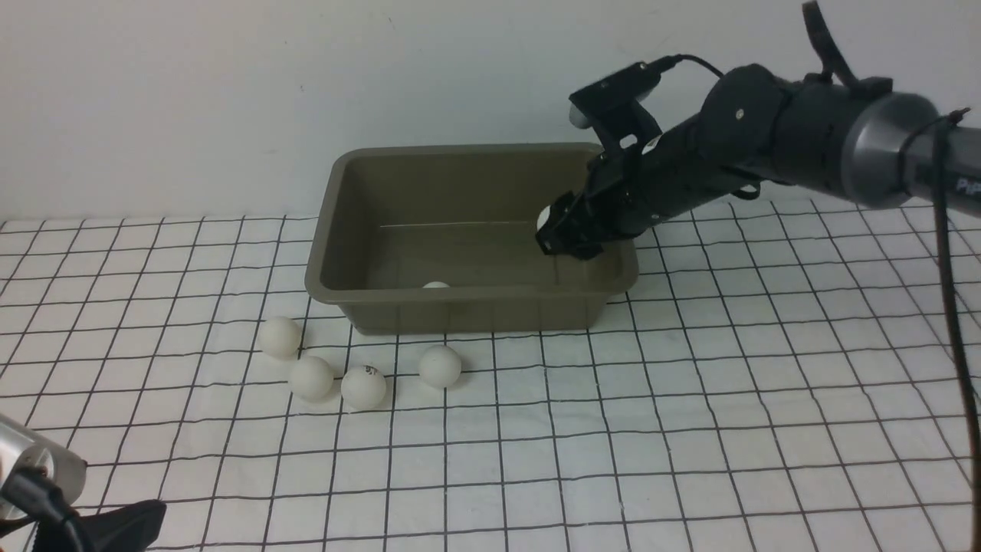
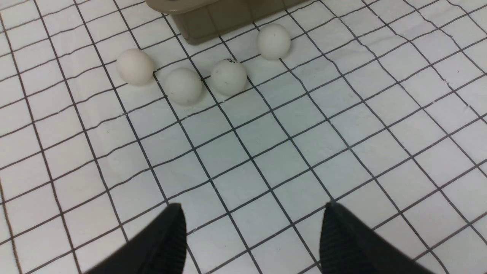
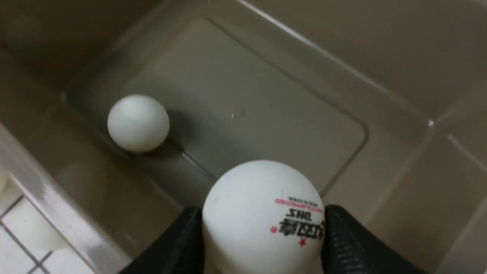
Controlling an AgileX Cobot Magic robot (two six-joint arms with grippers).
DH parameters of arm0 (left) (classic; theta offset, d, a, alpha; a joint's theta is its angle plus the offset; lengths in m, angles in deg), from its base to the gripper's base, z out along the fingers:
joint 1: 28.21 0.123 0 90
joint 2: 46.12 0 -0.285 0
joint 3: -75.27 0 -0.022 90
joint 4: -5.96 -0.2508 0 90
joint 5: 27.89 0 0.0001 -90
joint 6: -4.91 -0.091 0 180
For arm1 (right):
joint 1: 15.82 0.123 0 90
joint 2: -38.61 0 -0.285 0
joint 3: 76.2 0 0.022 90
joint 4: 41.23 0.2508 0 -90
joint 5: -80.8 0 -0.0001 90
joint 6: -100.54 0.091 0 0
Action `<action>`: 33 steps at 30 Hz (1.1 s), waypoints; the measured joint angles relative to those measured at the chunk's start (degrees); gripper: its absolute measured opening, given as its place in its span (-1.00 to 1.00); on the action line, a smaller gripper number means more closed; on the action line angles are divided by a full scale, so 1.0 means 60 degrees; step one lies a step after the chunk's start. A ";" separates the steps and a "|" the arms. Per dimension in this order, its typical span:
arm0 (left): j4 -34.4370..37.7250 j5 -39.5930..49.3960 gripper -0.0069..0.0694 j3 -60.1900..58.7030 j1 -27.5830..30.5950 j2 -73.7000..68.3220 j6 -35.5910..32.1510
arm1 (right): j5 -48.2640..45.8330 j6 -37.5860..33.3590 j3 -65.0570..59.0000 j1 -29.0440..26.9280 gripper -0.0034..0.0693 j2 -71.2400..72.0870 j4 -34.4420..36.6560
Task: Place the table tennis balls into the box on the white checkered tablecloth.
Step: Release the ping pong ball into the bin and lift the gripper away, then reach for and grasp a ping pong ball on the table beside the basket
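The olive-grey box [image 1: 398, 307] stands on the white checkered tablecloth [image 1: 690, 399]. Over its right end my right gripper [image 1: 553, 230] is shut on a table tennis ball [image 3: 262, 217] with a printed mark, held above the box floor [image 3: 266, 114]. Another ball [image 3: 138, 122] lies inside by the near wall; only its top [image 1: 436, 285] shows over the rim in the front view. Several balls lie on the cloth before the box [image 2: 198, 23]: [image 1: 280, 337], [image 1: 311, 377], [image 1: 363, 386], [image 1: 440, 366]. My left gripper [image 2: 253, 213] hangs open over bare cloth, well short of them.
A plain pale wall [image 1: 230, 100] rises right behind the box. The right arm [image 1: 805, 146] reaches in from the right, with a cable hanging down at the frame's edge. Part of the left arm [image 1: 46, 491] shows at the near left corner.
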 joint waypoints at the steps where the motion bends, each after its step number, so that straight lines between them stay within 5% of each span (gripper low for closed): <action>1: 0.0000 0.0000 0.30 0.0000 0.0000 0.0000 0.0000 | -0.0089 -0.0199 0.0012 -0.0057 0.09 -0.0017 0.0096; 10: 0.0009 0.0000 0.30 0.0000 0.0000 0.0000 0.0000 | 0.0087 -0.0632 0.0142 -0.0182 0.53 0.0281 0.0129; 22: 0.0060 -0.0039 0.30 0.0000 0.0000 0.0000 0.0000 | 0.0290 0.0707 0.0211 -0.1705 0.48 0.3843 -0.0990; 27: 0.0646 -0.0152 0.30 0.0000 0.0000 0.0000 -0.0009 | -0.0647 0.1484 0.0229 -0.2950 0.48 0.5234 -0.1905; 33: 0.0986 -0.0297 0.30 0.0000 0.0000 -0.0025 -0.0158 | -0.2099 0.1779 0.0229 -0.3351 0.48 0.6332 -0.2117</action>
